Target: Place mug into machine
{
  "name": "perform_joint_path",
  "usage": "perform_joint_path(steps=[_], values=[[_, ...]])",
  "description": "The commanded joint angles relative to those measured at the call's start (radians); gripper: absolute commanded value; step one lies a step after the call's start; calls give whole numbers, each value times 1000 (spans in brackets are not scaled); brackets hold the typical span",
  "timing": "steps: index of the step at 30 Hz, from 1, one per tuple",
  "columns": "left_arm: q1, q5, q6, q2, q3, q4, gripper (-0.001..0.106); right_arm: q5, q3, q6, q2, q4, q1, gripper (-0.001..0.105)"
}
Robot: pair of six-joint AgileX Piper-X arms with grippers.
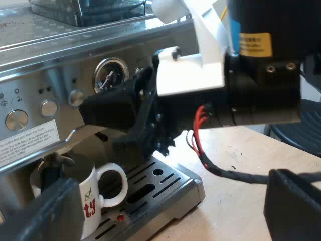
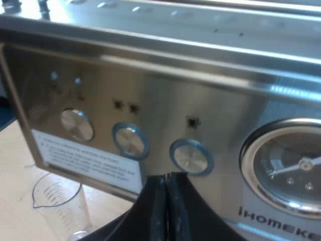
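Left wrist view first: where does the white ceramic mug (image 1: 95,193) with red lettering stand?

– Upright on the slotted metal drip tray (image 1: 185,193) of the brushed-steel espresso machine (image 1: 55,70), below the control panel.

And the left gripper (image 1: 170,206)?

– Its two black fingers are spread wide, gripping nothing; one finger (image 1: 50,211) sits just in front of the mug, the other over the pale wooden table (image 1: 241,165).

What about the right gripper (image 1: 93,110)?

– It hovers at the control panel, near the round pressure gauge (image 1: 110,75). Right wrist view has its fingers pressed together with nothing between them, tips just under a round blue-ringed metal button (image 2: 190,156). A clear measuring glass (image 2: 57,201) with printed marks stands on the table beside the machine.
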Motion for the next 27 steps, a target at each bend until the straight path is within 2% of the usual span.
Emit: perform_joint_path(steps=[1,20,27], values=[[1,-7,-8,-1,-5,-25,85,-24,-12,-5,5,-23,-12,0],[1,7,-8,-1,-5,-25,85,48,-11,-8,41,-93,-23,0],[1,7,-8,-1,-5,-25,85,48,-11,21,44,-103,-47,0]])
